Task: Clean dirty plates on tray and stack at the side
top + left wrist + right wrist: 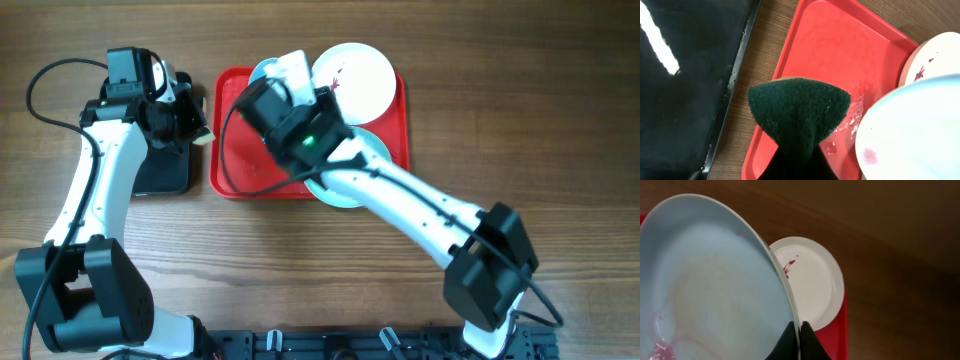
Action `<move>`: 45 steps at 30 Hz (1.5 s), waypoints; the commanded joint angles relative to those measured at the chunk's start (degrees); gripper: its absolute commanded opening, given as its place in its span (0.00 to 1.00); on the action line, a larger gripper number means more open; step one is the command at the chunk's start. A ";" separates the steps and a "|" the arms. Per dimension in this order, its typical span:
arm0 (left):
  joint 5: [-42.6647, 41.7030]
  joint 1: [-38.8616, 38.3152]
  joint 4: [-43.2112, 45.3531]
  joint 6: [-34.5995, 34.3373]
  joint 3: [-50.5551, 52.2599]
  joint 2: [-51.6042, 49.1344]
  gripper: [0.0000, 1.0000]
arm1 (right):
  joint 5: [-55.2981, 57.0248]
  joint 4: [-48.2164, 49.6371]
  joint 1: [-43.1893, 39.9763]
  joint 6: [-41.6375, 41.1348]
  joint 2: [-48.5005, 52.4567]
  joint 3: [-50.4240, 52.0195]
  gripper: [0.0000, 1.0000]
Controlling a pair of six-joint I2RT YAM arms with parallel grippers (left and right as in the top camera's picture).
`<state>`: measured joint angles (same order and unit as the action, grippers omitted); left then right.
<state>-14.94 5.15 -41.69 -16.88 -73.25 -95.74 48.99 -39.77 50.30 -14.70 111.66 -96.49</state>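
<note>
My right gripper (799, 328) is shut on the rim of a pale blue plate (710, 280), holding it tilted above the red tray (240, 150); the plate (260, 72) carries reddish smears near its lower edge. A white plate (355, 78) with a dark red smear lies at the tray's far right. Another pale plate (345, 188) sits at the tray's near right corner, partly under my right arm. My left gripper (193, 128) is shut on a dark green sponge (799, 107), which hovers over the tray's left rim, short of the held plate (912, 130).
A smaller black tray (165, 175) lies just left of the red tray, under my left arm. Wet specks show on the red tray floor (855, 112). Wooden tabletop (520, 120) surrounds both trays.
</note>
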 commanded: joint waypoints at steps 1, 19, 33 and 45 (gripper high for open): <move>-1.14 -0.61 -0.33 -0.33 -0.09 -0.66 0.04 | 12.00 0.63 2.21 5.70 -1.51 -1.18 0.04; -1.14 -0.81 -0.48 -0.33 -0.09 -0.66 0.04 | 28.20 14.27 6.32 20.57 -1.51 -1.16 0.04; -1.11 -0.81 -1.09 -0.31 -0.09 -0.66 0.04 | -3.32 -4.15 2.23 -5.40 -3.61 -1.11 0.04; -1.09 -0.81 -1.03 -0.28 -0.09 -0.66 0.04 | -46.25 -12.44 -25.86 -9.29 -14.78 -1.11 0.04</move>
<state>-14.98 4.60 -42.74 -16.91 -73.25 -95.74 17.85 -49.78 32.08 -21.74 99.55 -96.66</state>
